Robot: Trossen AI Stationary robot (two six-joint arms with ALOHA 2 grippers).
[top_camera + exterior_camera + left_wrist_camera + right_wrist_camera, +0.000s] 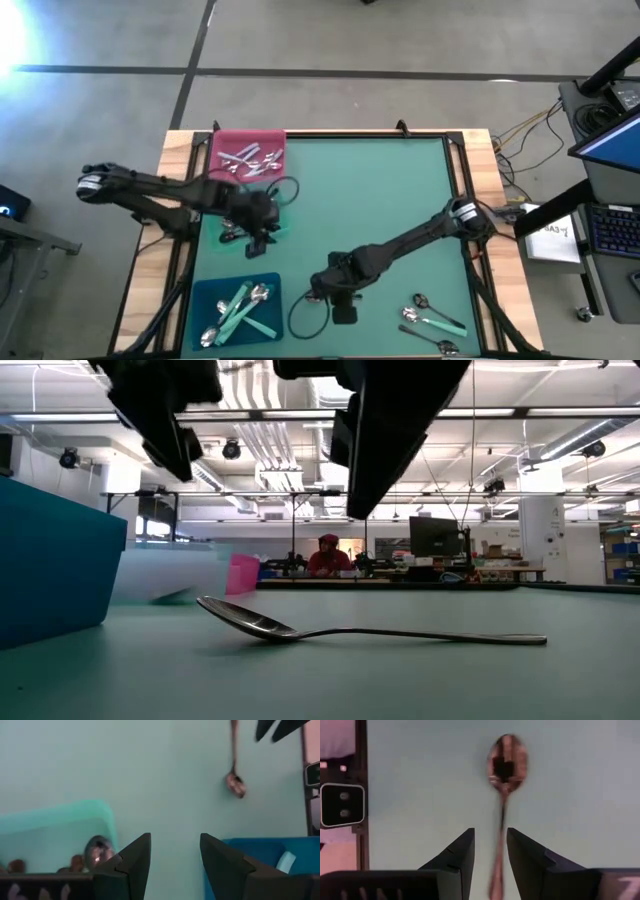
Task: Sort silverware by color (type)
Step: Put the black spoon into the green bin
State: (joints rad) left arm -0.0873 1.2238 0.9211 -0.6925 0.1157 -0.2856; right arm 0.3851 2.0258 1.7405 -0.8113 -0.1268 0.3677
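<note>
Right wrist view, right tool (489, 851) fingers parted astride silver spoon (506, 765), left tool (175, 855) spread.

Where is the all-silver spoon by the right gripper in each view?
High view: hidden beneath the right gripper, bottom centre.
Low view: silver spoon lying mid-frame on the mat.
Left wrist view: upper right.
Right wrist view: top centre, handle running between the open fingers.
Shared landmark: the right gripper, dark above the spoon everywhere.
</note>
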